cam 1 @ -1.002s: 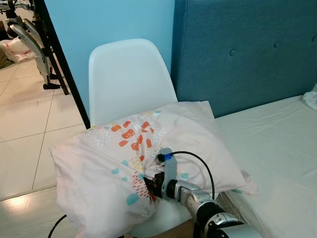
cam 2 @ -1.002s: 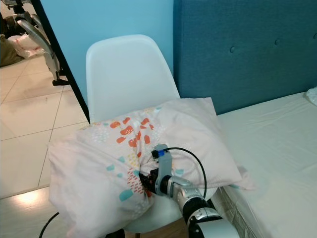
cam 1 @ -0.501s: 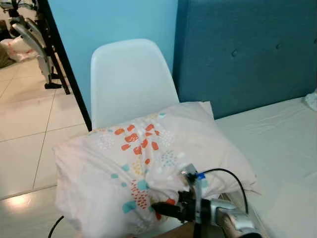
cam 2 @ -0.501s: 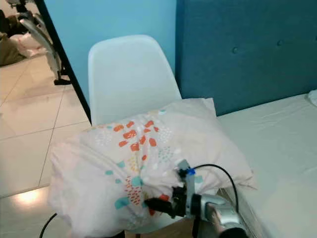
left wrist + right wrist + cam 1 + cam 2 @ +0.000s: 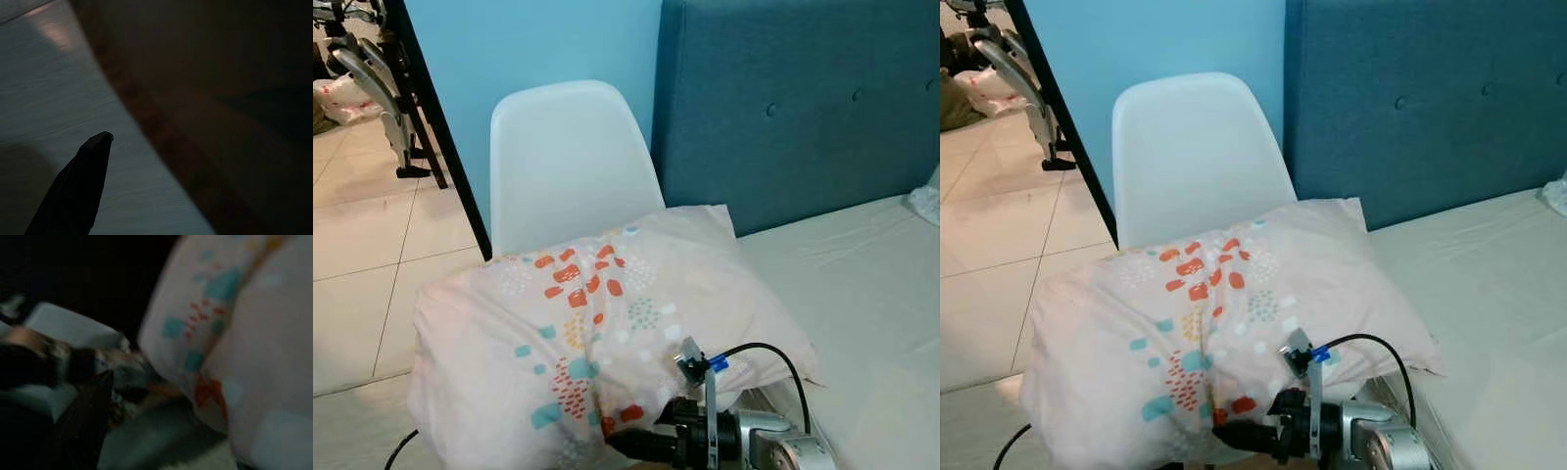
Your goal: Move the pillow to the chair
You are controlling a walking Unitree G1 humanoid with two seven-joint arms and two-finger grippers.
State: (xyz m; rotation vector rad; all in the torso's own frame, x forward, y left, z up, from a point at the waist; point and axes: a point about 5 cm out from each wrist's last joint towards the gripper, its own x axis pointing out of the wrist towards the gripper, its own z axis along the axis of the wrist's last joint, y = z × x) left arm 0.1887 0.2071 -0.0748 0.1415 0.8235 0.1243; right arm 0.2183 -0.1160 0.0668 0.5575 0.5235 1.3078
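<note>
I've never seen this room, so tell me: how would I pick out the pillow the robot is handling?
Find the blue padded headboard and the white chair beside it. The pillow lies on that chair's seat, one corner reaching toward the bed. It alone is pale pink, with orange and teal blotches.

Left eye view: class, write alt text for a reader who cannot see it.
A patterned pillow lies on a white chair beside a bed with a blue headboard. The right gripper sits low at the pillow's front edge.

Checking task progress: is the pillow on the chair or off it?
On: the pillow lies across the chair seat, by its backrest.
</note>
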